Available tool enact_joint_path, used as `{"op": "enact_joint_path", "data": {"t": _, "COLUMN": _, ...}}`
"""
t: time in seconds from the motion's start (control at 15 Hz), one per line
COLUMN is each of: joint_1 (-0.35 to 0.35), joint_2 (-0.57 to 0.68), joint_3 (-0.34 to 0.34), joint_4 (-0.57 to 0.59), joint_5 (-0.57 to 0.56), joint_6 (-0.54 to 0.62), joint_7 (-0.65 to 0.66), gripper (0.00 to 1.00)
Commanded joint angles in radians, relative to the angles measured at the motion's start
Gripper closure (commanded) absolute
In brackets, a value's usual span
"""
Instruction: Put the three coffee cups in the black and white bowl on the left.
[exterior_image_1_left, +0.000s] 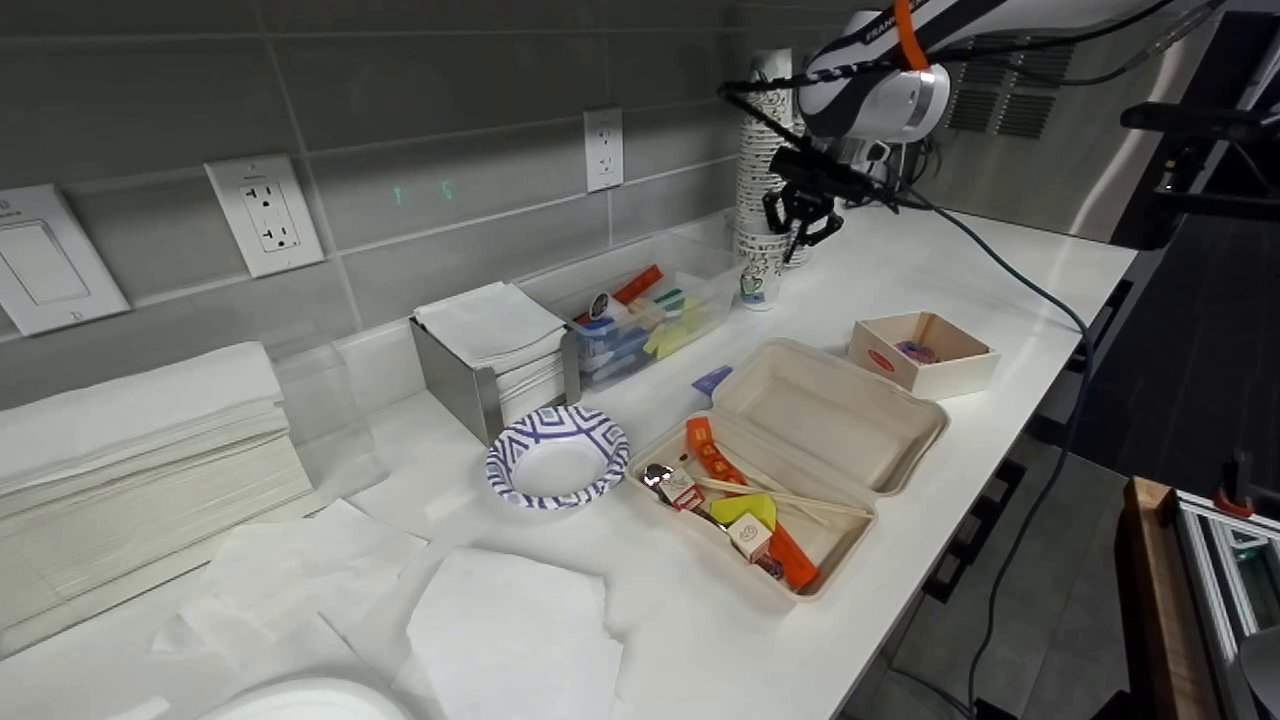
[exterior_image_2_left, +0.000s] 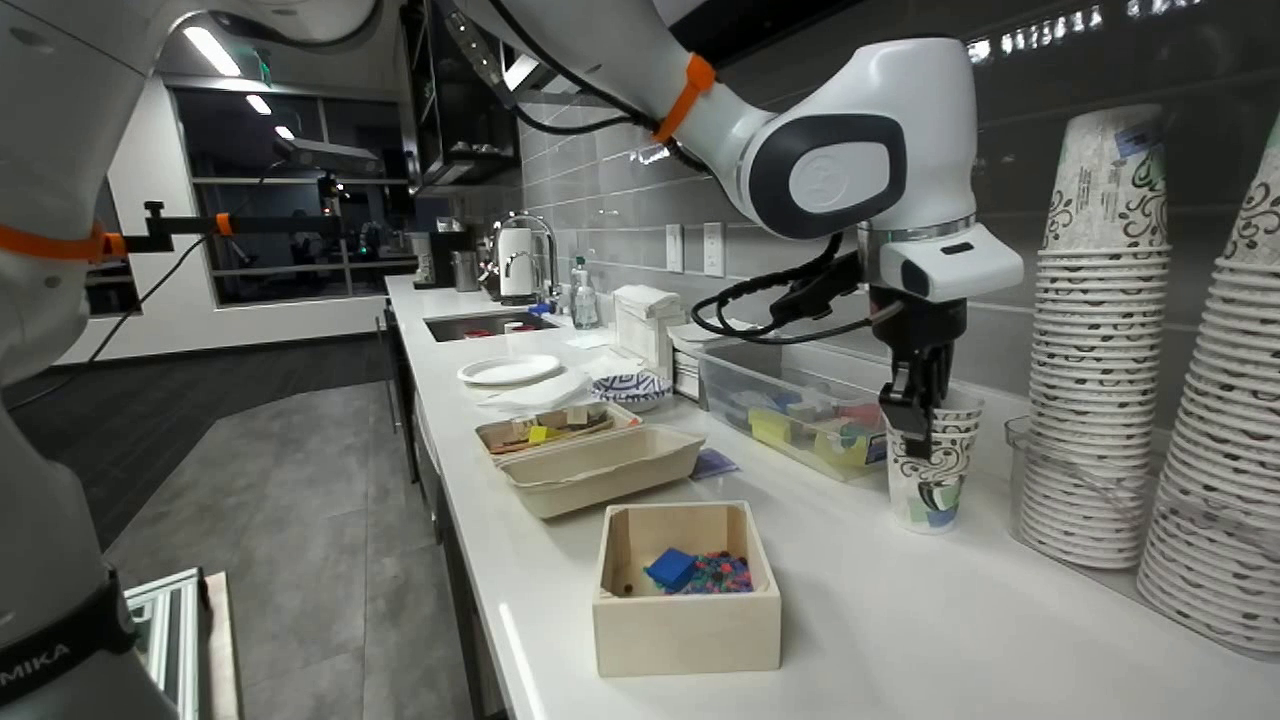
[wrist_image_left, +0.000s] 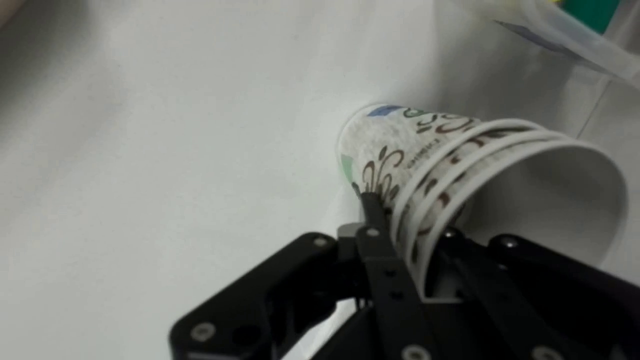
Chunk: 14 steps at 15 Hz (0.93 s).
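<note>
The three coffee cups (exterior_image_2_left: 930, 495) are nested, white with a dark scribbled print, and stand about upright at the counter; they show in both exterior views (exterior_image_1_left: 762, 278). In the wrist view the nested cups (wrist_image_left: 400, 150) show three stacked rims. My gripper (wrist_image_left: 410, 217) is shut on their wall, one finger inside the top cup and one outside; the inner fingertip is partly hidden. The gripper also shows in both exterior views (exterior_image_1_left: 800, 235) (exterior_image_2_left: 915, 425). The black and white bowl (exterior_image_1_left: 558, 468), with a dark bluish patterned rim, lies empty far from the gripper; it also shows here (exterior_image_2_left: 632, 388).
Tall cup stacks (exterior_image_2_left: 1100, 380) stand close to the gripper. A clear bin (exterior_image_2_left: 770, 400), an open takeout box (exterior_image_1_left: 830, 410) and a wooden box (exterior_image_2_left: 690, 635) lie between or near cups and bowl. A napkin holder (exterior_image_1_left: 450, 390) stands behind the bowl, by the wall.
</note>
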<state>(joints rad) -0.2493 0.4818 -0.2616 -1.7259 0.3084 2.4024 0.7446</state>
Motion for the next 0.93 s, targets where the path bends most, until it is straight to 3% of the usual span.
{"op": "enact_joint_path", "data": {"t": 0.0, "joint_1": 0.003, "joint_2": -0.131, "joint_3": 0.0, "joint_4": -0.108, "joint_5": 0.003, "joint_6": -0.02, "joint_7": -0.013, "gripper": 1.0}}
{"op": "enact_joint_path", "data": {"t": 0.27, "joint_1": 0.022, "joint_2": -0.312, "joint_3": -0.017, "joint_4": -0.238, "joint_5": -0.063, "joint_6": -0.064, "joint_7": -0.037, "gripper": 0.99}}
{"op": "enact_joint_path", "data": {"t": 0.47, "joint_1": 0.02, "joint_2": -0.453, "joint_3": -0.026, "joint_4": -0.346, "joint_5": -0.169, "joint_6": -0.172, "joint_7": -0.05, "gripper": 0.99}}
{"op": "enact_joint_path", "data": {"t": 0.67, "joint_1": 0.006, "joint_2": -0.603, "joint_3": -0.01, "joint_4": -0.45, "joint_5": -0.209, "joint_6": -0.281, "joint_7": -0.2, "gripper": 0.99}}
{"op": "enact_joint_path", "data": {"t": 0.87, "joint_1": 0.021, "joint_2": -0.743, "joint_3": 0.027, "joint_4": -0.537, "joint_5": -0.188, "joint_6": -0.315, "joint_7": -0.312, "gripper": 0.99}}
